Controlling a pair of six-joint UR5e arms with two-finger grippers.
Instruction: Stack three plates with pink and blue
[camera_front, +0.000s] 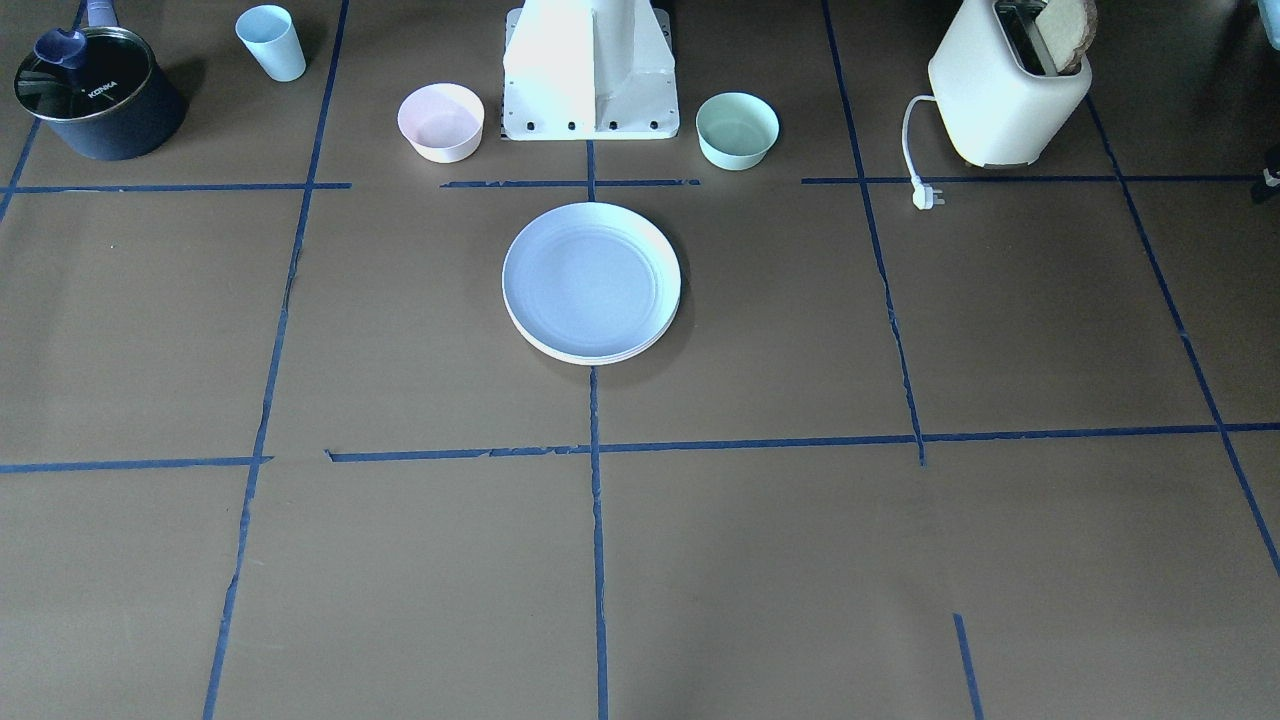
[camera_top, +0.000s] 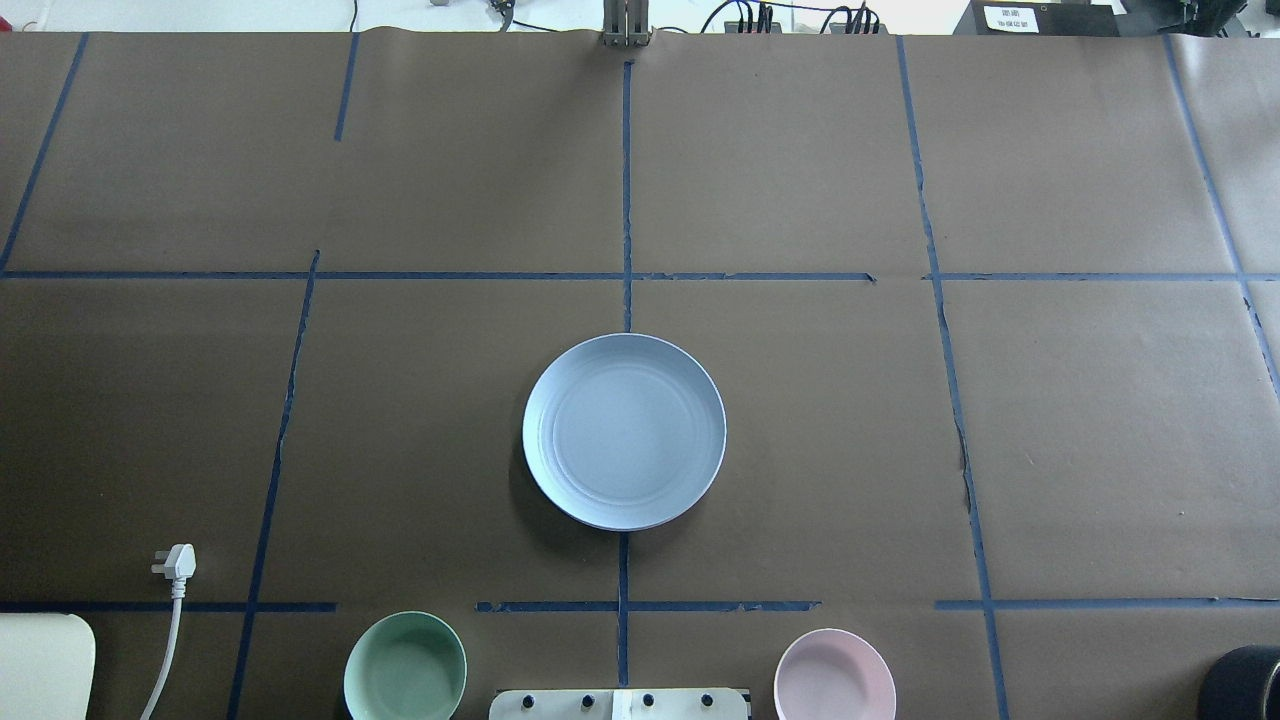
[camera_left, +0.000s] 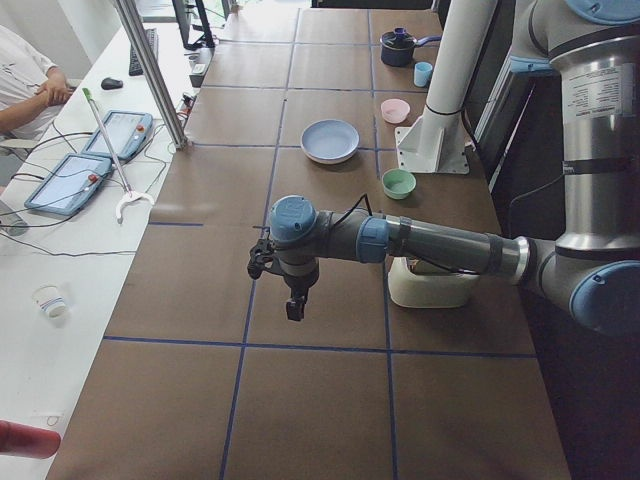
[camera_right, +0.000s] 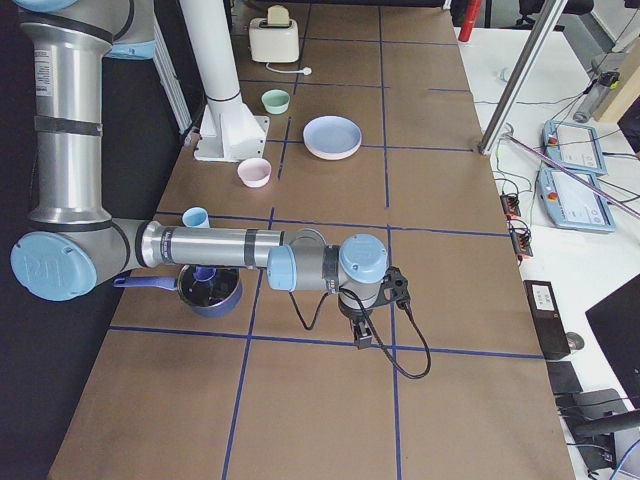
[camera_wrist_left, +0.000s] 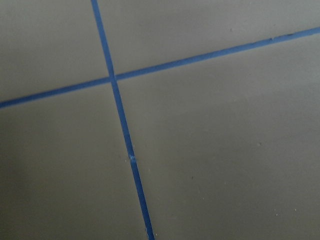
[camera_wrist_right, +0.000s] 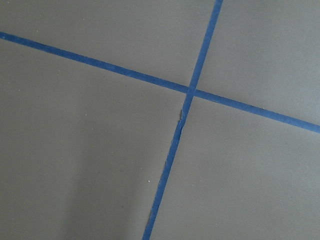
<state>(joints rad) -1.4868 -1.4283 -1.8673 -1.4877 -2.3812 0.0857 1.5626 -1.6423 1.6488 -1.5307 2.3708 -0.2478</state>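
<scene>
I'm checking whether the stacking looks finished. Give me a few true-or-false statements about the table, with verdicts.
1. The blue plate lies on top of the stack. True.
2. A cream plate shows its edge at the bottom of the stack. True.
3. The green bowl sits on the stack. False: it stands well apart from it.
4. The toaster is empty. False: a slice of bread sticks out of its slot.
</scene>
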